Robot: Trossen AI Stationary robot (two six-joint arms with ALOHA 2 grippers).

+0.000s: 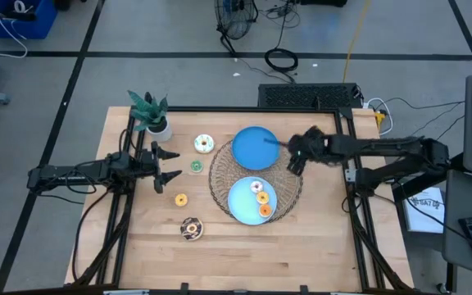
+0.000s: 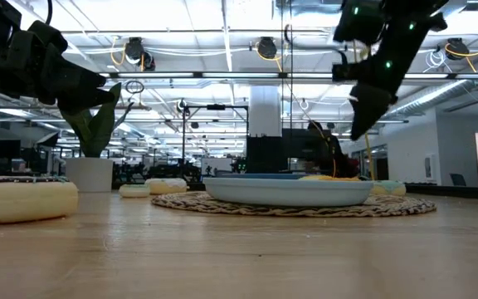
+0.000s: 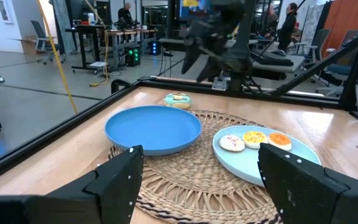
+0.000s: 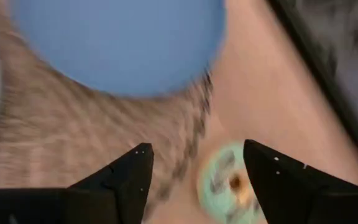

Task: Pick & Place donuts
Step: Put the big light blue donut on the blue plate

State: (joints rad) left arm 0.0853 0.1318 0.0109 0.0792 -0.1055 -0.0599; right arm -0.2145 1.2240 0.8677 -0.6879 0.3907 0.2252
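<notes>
The desk [image 1: 138, 238] carries a round woven mat [image 1: 216, 190] right of centre, and on it two blue plates. The far plate [image 1: 255, 146] is bare. The near plate [image 1: 242, 206] holds three donuts [image 1: 260, 197]: white, yellow and orange, side by side.

Five more donuts lie off the plates. A white one [image 1: 204, 144], a small green one [image 1: 196, 166], an orange one [image 1: 180, 199] and a brown one [image 1: 191, 229] sit on bare wood left of the mat. A teal donut [image 4: 230, 182] lies just past the mat's far right edge; it is hidden under the arm in the high view. A potted plant [image 1: 151, 114] stands at the far left corner.

The right gripper [image 1: 295, 161] hangs above the mat's right edge, beside the far plate. Its fingers are wide apart and hold nothing. Its wrist view shows the teal donut directly below, lying in the gap between the fingers but closer to one of them. A ring has no long axis, so finger angle matters little; I judge the gripper needs a slight sideways shift to centre, then a straight drop.

The left gripper [image 1: 169, 164] waits left of the mat, open and empty, near the green donut.
</notes>
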